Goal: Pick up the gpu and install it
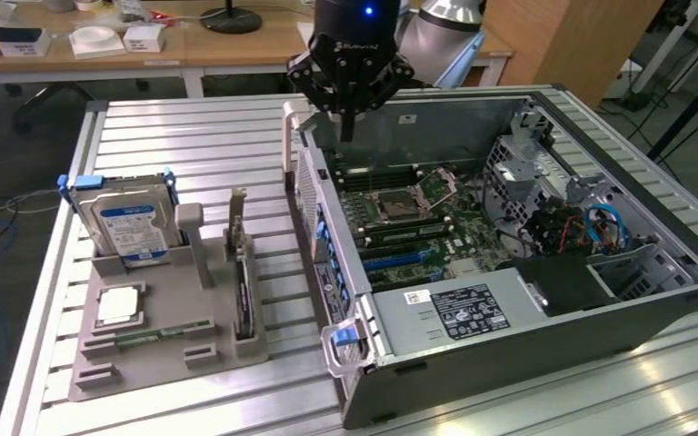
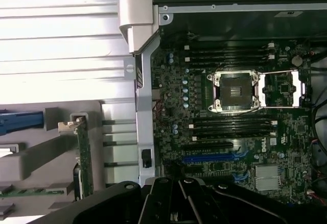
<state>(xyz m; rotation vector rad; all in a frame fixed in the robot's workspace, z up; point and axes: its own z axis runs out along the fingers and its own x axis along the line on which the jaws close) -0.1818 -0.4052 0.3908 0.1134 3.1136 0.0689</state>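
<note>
Here, reading the exterior view as a clock face, the jaws hang at twelve o'clock, pressed together and pinching nothing, just above the far edge of the open computer case. The case lies on its side on the slatted metal tabletop and spreads from the centre out toward four o'clock. Its main board faces up, with the processor socket near the middle. The wrist view looks down on that socket and on a blue slot of the board. The graphics card is well apart from the jaws, at about seven o'clock from them. It stands on edge in a slot of the grey holder, which sits at nine o'clock of the case, and its silver bracket is uppermost. In the wrist view the graphics card appears edge-on, near the case wall. In the same holder a blue-labelled hard drive stands upright at ten o'clock of the card. At nine o'clock of the card a square chip lies flat, just beside a green memory stick.
</note>
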